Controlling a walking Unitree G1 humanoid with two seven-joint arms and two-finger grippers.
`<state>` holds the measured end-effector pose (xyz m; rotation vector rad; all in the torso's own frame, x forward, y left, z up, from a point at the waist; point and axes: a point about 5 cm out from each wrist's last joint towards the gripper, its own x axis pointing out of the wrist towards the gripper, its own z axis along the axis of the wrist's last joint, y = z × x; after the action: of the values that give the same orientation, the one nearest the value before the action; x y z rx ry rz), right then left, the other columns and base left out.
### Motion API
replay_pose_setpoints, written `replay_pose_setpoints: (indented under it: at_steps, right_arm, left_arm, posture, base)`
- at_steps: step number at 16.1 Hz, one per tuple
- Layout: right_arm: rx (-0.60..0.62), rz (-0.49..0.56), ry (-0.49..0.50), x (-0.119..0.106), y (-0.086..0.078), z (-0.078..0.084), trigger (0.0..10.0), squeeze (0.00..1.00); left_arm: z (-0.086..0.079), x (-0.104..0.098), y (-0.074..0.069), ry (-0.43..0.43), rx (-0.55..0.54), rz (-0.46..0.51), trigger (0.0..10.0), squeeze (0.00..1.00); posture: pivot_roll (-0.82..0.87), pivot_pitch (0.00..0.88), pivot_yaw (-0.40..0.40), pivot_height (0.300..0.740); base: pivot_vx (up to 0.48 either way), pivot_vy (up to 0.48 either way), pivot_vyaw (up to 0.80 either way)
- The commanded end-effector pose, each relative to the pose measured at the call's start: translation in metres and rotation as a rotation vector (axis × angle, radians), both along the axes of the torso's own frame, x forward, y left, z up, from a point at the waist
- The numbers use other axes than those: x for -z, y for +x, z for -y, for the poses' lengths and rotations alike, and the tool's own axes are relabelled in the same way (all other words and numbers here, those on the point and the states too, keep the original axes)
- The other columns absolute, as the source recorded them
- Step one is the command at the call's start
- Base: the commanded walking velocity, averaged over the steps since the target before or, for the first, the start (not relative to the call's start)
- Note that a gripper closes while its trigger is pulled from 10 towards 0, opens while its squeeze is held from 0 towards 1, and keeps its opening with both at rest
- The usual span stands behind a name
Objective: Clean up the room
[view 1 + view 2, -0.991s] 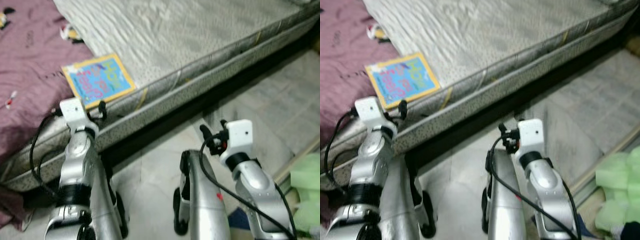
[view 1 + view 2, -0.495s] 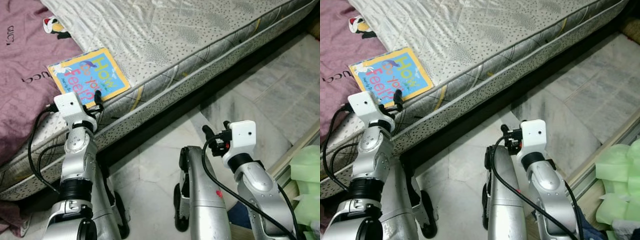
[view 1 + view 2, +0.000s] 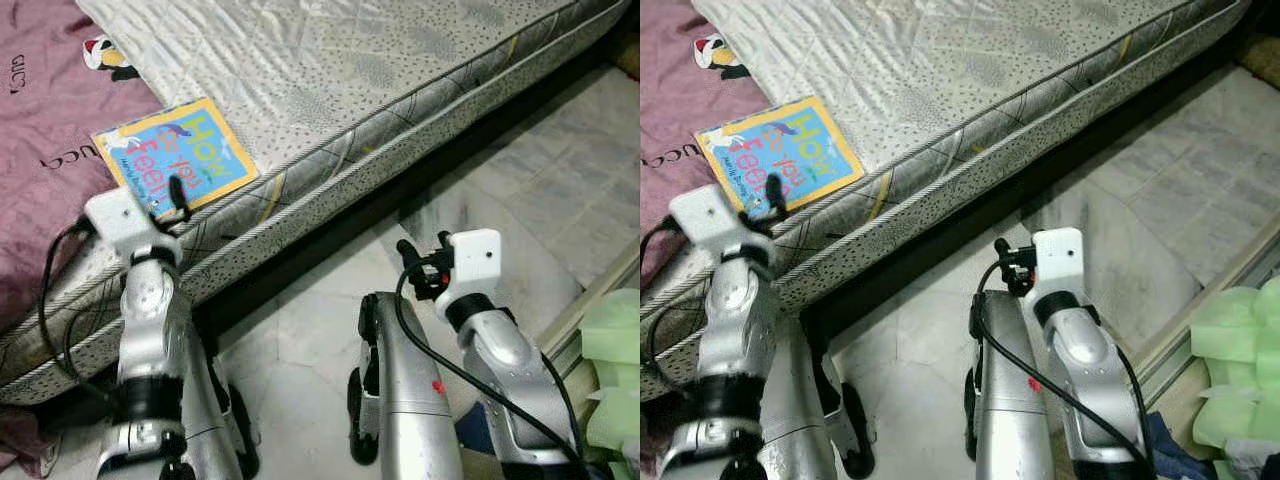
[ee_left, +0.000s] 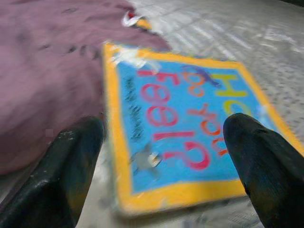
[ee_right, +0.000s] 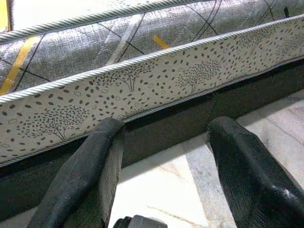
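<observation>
Left end effector [image 3: 178, 192]: head views put its black tips right at the near edge of the book [image 3: 178, 158]; half a second ago they stood a little short of it and more to the right, so the arm has reached forward onto the cover's near edge.
Meaning: judged from this, the step in hand is the pick-up of the book; no grip is made yet.
Right end effector [image 3: 420, 262]: head views show it held low over the floor [image 3: 300, 330] in front of the bed, about where it was half a second ago; idle.
Book place: flat on the mattress [image 3: 330, 70] near its front edge, its left edge touching or slightly over the purple blanket [image 3: 50, 130].
Left wrist view: two fingers [image 4: 71, 161] spread wide, nothing between them; the book [image 4: 175, 128] lies just beyond and between them, the blanket [image 4: 47, 71] beside it. Picture is blurred, which fits an arm in motion.
Right wrist view: fingers [image 5: 90, 175] apart and empty, pointing at the mattress side [image 5: 142, 80] and the dark gap under it, tiled floor [image 5: 166, 190] below.
Count: one book, one mattress, one blanket, two end effectors.
Other clutter: green foam pieces [image 3: 612, 350] on the floor at the right, at least two; exact number not clear.
</observation>
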<state>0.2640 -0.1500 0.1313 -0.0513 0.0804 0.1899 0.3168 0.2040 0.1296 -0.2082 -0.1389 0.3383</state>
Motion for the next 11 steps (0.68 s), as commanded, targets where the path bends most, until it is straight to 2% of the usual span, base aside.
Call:
replay_pose_setpoints:
  at_steps: [1, 3, 4, 6, 11]
  right_arm:
    - [0.009, -0.004, 0.000, 0.002, -0.001, 0.001, 10.0, 0.00]
    - [0.005, 0.005, 0.004, 0.000, 0.003, 0.003, 10.0, 0.00]
    - [0.009, 0.008, -0.004, 0.000, 0.003, 0.005, 10.0, 0.00]
    - [0.023, 0.014, -0.013, 0.000, 0.004, 0.009, 10.0, 0.00]
    - [0.024, 0.029, -0.035, -0.004, 0.005, 0.011, 10.0, 0.00]
  left_arm:
    - [-0.006, 0.006, -0.006, -0.016, -0.038, -0.028, 10.0, 0.00]
    - [-0.016, 0.019, -0.012, -0.060, -0.078, -0.074, 10.0, 0.00]
    - [-0.019, 0.020, -0.012, -0.054, -0.077, -0.080, 10.0, 0.00]
    - [-0.027, 0.024, -0.005, -0.079, -0.069, -0.107, 10.0, 0.00]
    - [-0.043, 0.019, 0.014, -0.127, -0.090, -0.122, 10.0, 0.00]
  posture:
    - [-0.11, 0.219, -0.010, 0.472]
    - [-0.11, 0.215, -0.011, 0.472]
    - [-0.12, 0.215, -0.011, 0.472]
    - [-0.12, 0.215, -0.013, 0.472]
    - [-0.16, 0.218, -0.019, 0.472]
  base:
    - [0.000, 0.000, 0.00]
    - [0.000, 0.000, 0.00]
    - [0.000, 0.000, 0.00]
    - [0.000, 0.000, 0.00]
    - [0.000, 0.000, 0.00]
